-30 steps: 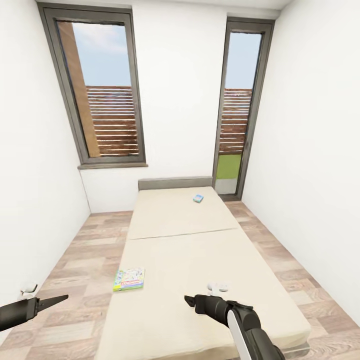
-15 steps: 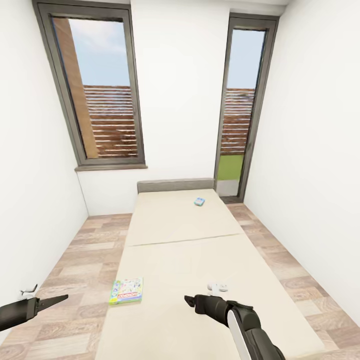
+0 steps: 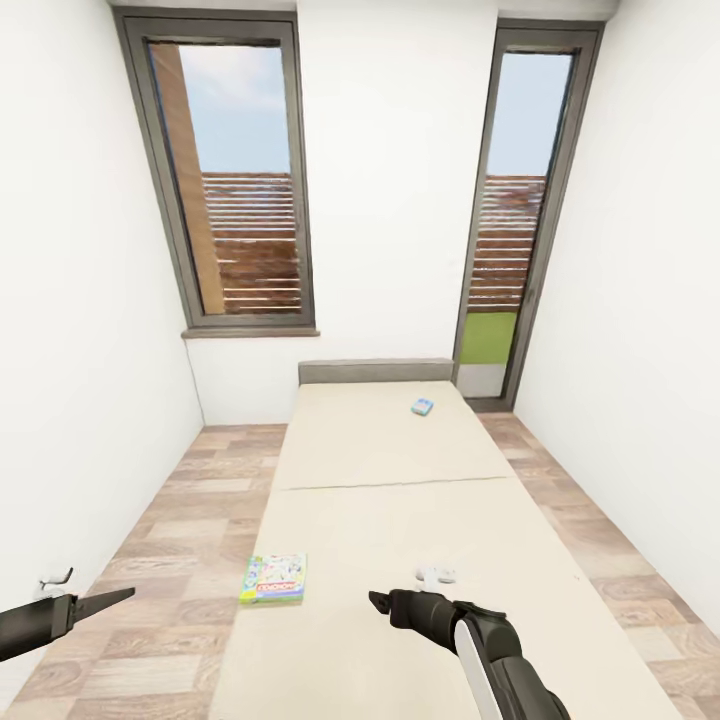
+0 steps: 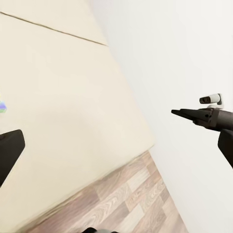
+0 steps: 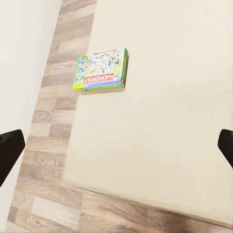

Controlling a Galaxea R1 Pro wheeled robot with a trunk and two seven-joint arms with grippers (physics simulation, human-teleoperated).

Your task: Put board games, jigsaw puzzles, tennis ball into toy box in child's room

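Your head camera has swung a little to the left since a second ago, so the whole room sits further right in the head view; the things on the bed have not moved on the mattress, and both arms hang where they did.

The wide low bed with its two-part beige mattress (image 3: 400, 500) runs away from you toward the low grey headboard (image 3: 375, 371). A flat green board-game box with bright print, reading MONOPOLY in the right wrist view (image 5: 101, 69), lies flat near the mattress's left edge, on the nearer part. A small flat blue board-game box (image 3: 422, 406) lies far off on the far part of the mattress, near the headboard and toward its right side.

Your right gripper (image 3: 378, 601), black, hovers over the near end of the mattress, well apart from both boxes; its fingers stand wide apart. Your left gripper (image 3: 118, 596) hangs over the wood-plank floor (image 3: 170, 520) left of the bed, its fingers spread too, holding nothing.
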